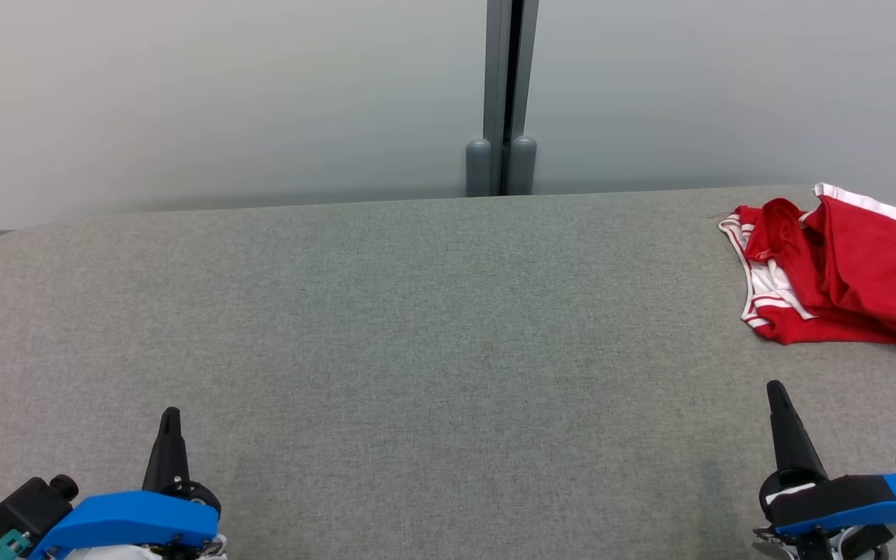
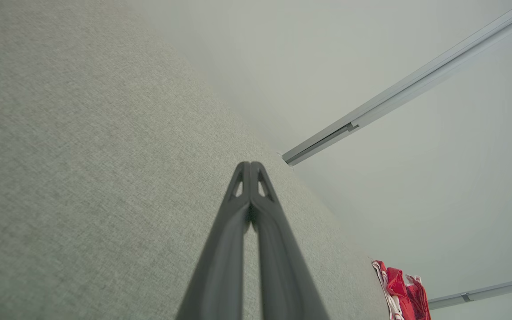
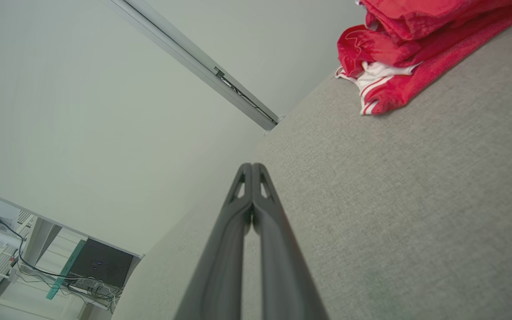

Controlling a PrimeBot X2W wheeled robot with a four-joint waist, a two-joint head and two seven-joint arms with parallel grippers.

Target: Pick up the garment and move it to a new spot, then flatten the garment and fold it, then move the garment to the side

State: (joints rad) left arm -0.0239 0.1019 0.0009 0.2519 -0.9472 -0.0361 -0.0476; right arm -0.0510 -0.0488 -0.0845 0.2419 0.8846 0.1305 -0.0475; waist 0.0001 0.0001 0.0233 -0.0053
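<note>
Where it lies crumpled at two o'clock on the grey fabric-covered surface (image 1: 417,327), the garment (image 1: 845,264) is red with white striped trim, bunched in loose folds near the far edge and cut off by the head view's right border. Right gripper (image 1: 775,386): five o'clock, over bare fabric, well apart from the garment, fingers clenched tip to tip on nothing. Left gripper (image 1: 170,416): seven o'clock, likewise clenched and empty, fingers pressed together along their length in its wrist view. Backdrop at twelve o'clock: pale wall panels (image 1: 183,101) joined by a grey post (image 1: 504,93).
</note>
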